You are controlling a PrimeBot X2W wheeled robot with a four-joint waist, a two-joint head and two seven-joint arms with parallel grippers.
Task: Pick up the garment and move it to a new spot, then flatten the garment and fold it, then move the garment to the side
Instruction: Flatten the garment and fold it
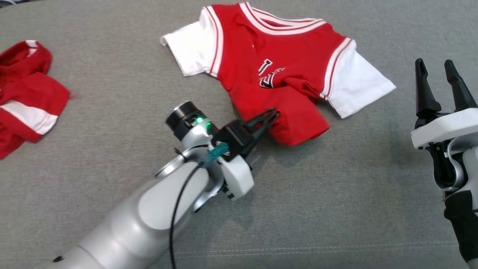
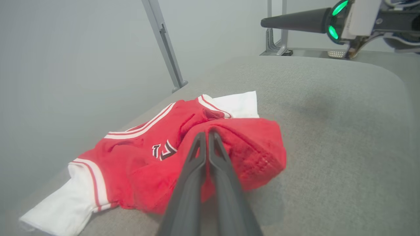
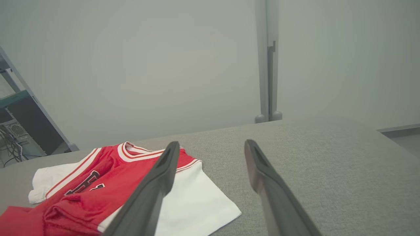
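Grey upholstered surface (image 1: 112, 93) holds a rumpled red-and-white jersey (image 1: 291, 56). The left gripper (image 1: 275, 113) pinches its bunched lower hem; the right gripper (image 1: 435, 63) hangs beside its sleeve, jaws wide.

**Soft, even light, hazy edges**

Diffuse light falls from above on my grey fabric tabletop (image 1: 112, 123), leaving faint soft shadows beside my silver left arm (image 1: 149, 213) and the crumpled red-and-white jersey (image 1: 287, 71). My wrist views bend at their edges; the pale wall (image 3: 164, 65) looks hazy.
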